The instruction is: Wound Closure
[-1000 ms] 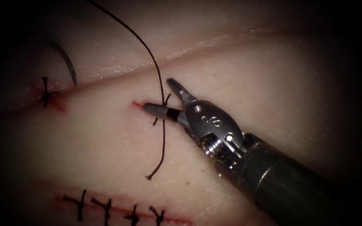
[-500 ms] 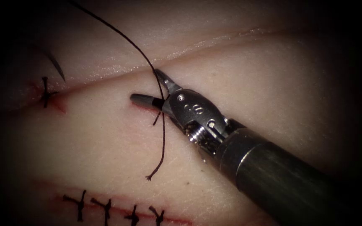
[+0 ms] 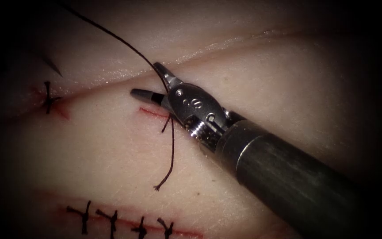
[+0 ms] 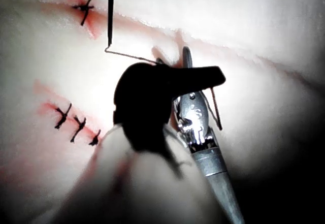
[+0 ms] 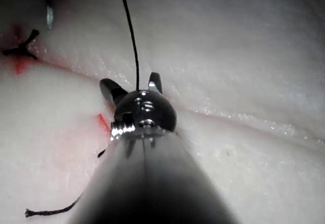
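Observation:
My right tool reaches in from the lower right, jaws open, and the dark thread runs between them. This thread comes from the upper left down to a stitch at a short red cut. A frayed tail hangs below the stitch. The curved needle shows at the far left above an older stitch, out of the tissue, with neither tool seen holding it. In the left wrist view my left tool is a dark shape beside the right tool and the needle.
A closed cut with a row of several dark stitches runs along the bottom. A long crease crosses the tissue above the right tool. Red fluid stains the tissue around the older stitch.
My right tool has slid up and to the left with its jaws open around the thread. The needle and the thread's upper part have drifted up and left.

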Tool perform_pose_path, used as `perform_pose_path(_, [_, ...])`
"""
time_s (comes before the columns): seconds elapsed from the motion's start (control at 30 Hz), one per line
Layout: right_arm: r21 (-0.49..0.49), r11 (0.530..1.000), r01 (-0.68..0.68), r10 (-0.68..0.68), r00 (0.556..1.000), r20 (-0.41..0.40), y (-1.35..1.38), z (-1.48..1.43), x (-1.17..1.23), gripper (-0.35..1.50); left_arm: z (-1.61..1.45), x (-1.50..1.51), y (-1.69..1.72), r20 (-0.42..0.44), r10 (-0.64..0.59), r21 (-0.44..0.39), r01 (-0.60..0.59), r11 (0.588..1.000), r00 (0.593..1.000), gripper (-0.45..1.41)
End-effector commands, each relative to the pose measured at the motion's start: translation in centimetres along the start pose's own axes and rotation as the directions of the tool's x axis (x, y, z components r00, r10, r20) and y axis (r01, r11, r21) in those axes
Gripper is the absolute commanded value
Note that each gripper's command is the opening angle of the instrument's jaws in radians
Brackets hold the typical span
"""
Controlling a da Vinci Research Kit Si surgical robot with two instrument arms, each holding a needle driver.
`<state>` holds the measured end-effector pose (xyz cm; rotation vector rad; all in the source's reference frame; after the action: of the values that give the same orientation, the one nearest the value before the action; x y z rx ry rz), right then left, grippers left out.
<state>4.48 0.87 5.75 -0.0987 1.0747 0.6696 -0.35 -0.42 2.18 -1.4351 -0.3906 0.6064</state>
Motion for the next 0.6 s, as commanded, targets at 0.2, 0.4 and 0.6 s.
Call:
perform_pose_path(0.2, [0.010,1.000,-0.001,0.001,1.000,-0.012,-0.11,0.18,0.03,1.31,-0.03,-0.10,0.00,0.002,0.001,0.002,-0.001,1.000,1.000,-0.45])
perform_pose_path(0.4, [0.015,0.999,0.052,-0.051,0.999,-0.019,-0.22,0.19,0.10,-0.01,-0.03,-0.11,0.00,0.002,0.001,0.002,-0.001,1.000,1.000,-0.45])
perform_pose_path(0.6, [-0.020,0.997,0.074,-0.073,0.997,0.028,-0.18,0.11,0.09,-0.35,-0.05,-0.12,0.02,0.005,0.001,0.001,-0.001,1.000,1.000,-0.45])
